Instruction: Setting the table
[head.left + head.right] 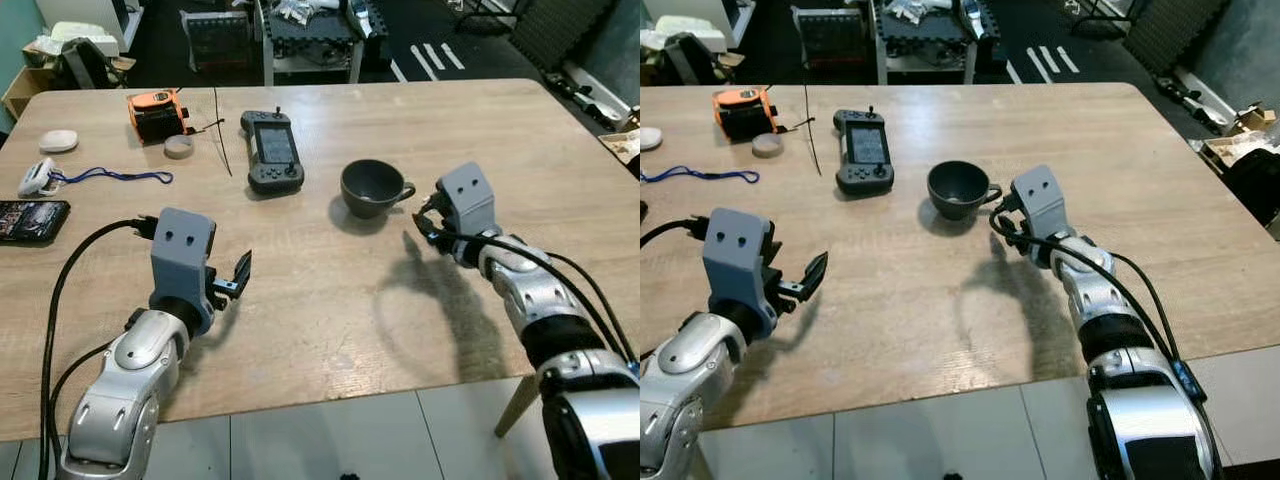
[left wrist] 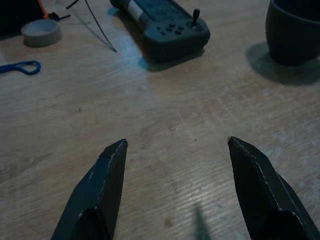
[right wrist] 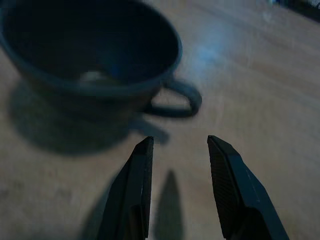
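Cup (image 1: 372, 187): dark, upright on table (image 1: 330, 300), handle at 3 o'clock. Right gripper (image 3: 177, 150): fingers parted, just short of handle. Left gripper (image 2: 175, 150): spread wide, at cup's 8 o'clock, empty. Controller (image 1: 272, 150): at cup's 10 o'clock.

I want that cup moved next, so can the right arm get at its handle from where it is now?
Probably yes. The right gripper hangs open just short of the cup, whose handle points toward it, with only bare table between them.
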`<state>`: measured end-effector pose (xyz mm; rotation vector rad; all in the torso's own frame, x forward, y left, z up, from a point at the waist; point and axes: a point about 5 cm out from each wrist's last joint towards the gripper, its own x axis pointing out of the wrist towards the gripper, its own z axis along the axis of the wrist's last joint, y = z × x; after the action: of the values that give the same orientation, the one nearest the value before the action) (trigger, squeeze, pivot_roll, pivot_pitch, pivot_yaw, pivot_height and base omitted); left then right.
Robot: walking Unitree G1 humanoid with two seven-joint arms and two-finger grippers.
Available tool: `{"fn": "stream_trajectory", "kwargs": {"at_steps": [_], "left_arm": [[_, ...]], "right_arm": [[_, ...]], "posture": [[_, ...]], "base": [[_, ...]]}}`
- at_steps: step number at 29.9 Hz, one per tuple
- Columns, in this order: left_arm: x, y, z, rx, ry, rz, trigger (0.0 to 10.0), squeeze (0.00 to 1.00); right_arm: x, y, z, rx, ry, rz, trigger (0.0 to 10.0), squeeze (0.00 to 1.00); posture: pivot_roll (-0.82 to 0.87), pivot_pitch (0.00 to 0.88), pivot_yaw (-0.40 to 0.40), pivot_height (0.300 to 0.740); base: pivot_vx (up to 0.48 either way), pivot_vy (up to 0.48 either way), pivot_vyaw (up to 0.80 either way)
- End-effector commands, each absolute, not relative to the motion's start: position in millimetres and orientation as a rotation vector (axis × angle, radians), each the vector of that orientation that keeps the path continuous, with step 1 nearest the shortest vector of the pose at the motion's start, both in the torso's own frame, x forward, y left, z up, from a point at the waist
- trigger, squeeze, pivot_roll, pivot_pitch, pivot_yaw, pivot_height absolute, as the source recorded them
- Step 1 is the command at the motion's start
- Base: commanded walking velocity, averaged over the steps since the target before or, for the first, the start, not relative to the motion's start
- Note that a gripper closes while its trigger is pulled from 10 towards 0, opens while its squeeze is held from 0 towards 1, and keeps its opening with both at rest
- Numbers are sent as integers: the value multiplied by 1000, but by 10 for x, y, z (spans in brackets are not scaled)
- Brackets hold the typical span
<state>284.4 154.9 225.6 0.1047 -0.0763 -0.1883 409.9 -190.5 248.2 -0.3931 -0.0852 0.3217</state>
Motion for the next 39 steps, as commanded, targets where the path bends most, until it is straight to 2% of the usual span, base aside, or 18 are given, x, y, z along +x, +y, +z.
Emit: {"fn": "stream_trajectory", "kwargs": {"at_steps": [1, 12, 22, 33, 34, 35, 36, 37, 39], "left_arm": [[2804, 1565, 2216, 100, -53, -191, 10000, 0], [2743, 1605, 2227, 111, -40, -173, 10000, 0], [2713, 1601, 2229, 111, -31, -170, 10000, 0], [2702, 1593, 2235, 108, -26, -169, 10000, 0], [2700, 1593, 2233, 107, -25, -167, 10000, 0], [2698, 1593, 2232, 106, -24, -167, 10000, 0], [2694, 1592, 2229, 106, -23, -166, 10000, 0], [2691, 1591, 2227, 105, -22, -165, 10000, 0], [2687, 1592, 2225, 105, -20, -164, 10000, 0]], "right_arm": [[4112, -1880, 2454, -386, -86, 312, 10000, 0], [4159, -1782, 2497, -308, -136, 245, 10000, 0], [4183, -1803, 2544, -250, -191, 84, 10000, 0], [4193, -1626, 2489, -226, -189, 134, 10000, 0], [4193, -1602, 2479, -223, -188, 141, 6196, 0], [4193, -1586, 2473, -220, -188, 145, 6196, 0], [4193, -1575, 2471, -219, -189, 147, 4353, 0], [4194, -1567, 2472, -218, -191, 145, 0, 0], [4194, -1561, 2478, -214, -197, 147, 0, 0]], "posture": [[218, 289, 50, 740], [256, 304, 47, 740], [262, 309, 46, 740], [264, 311, 41, 740], [264, 310, 41, 740], [264, 310, 41, 740], [266, 310, 40, 740], [266, 310, 40, 740], [267, 308, 39, 740]], "base": [[0, 0, 0], [0, 0, 0], [0, 0, 0], [0, 0, 0], [0, 0, 0], [0, 0, 0], [0, 0, 0], [0, 0, 0], [0, 0, 0]]}}
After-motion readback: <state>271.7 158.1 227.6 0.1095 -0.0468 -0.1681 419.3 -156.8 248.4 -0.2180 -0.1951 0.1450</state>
